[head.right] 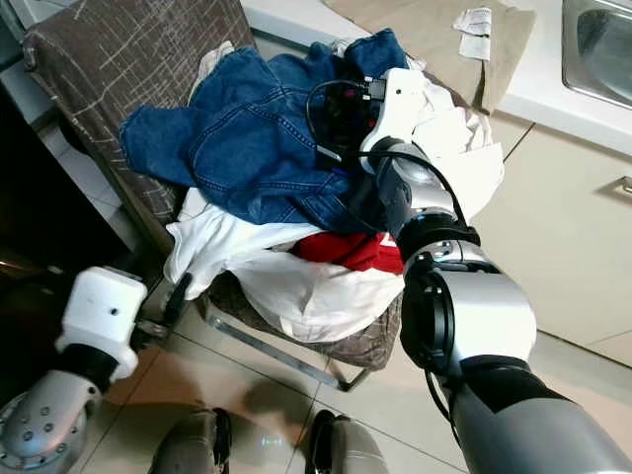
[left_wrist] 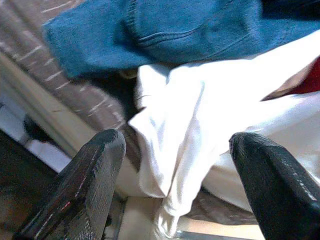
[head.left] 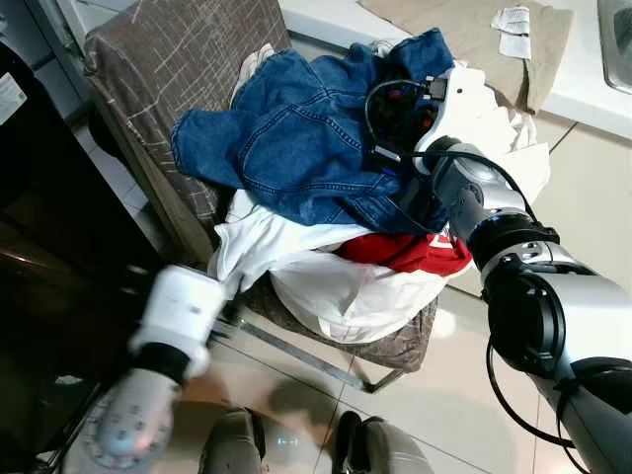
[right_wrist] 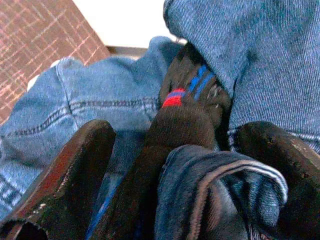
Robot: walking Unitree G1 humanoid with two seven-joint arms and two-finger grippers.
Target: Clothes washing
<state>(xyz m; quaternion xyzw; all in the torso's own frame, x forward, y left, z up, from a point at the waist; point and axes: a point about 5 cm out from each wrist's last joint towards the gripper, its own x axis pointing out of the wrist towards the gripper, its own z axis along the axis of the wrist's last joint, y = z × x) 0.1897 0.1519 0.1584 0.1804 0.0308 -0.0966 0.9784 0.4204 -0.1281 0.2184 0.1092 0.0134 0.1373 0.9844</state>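
A chair [head.left: 148,59] with a brown patterned cover is piled with clothes. A blue denim jacket [head.left: 296,138] is spread over the top of the pile. White cloth [head.left: 346,286] is bunched under it and hangs over the front of the seat. A red garment [head.left: 415,252] is tucked between the denim and the white cloth.

The right gripper [right_wrist: 175,170] is pushed into the top of the pile, among the folds of the denim jacket. Its fingers [right_wrist: 65,175] are spread apart. Dark cloth [right_wrist: 185,120] with blue and red stripes lies between them, along with a rolled dark blue fold [right_wrist: 220,185]. This cloth is not held.

The left gripper [left_wrist: 175,165] is held low, near the front left corner of the chair. Its fingers [left_wrist: 85,185] are wide apart and nothing is held by them. A hanging flap of the white cloth is seen in the gap between them, but it is not touched.

A white counter [head.left: 395,20] with a beige cloth [head.left: 474,30] is seen behind the chair, and a tiled floor [head.left: 444,395] below
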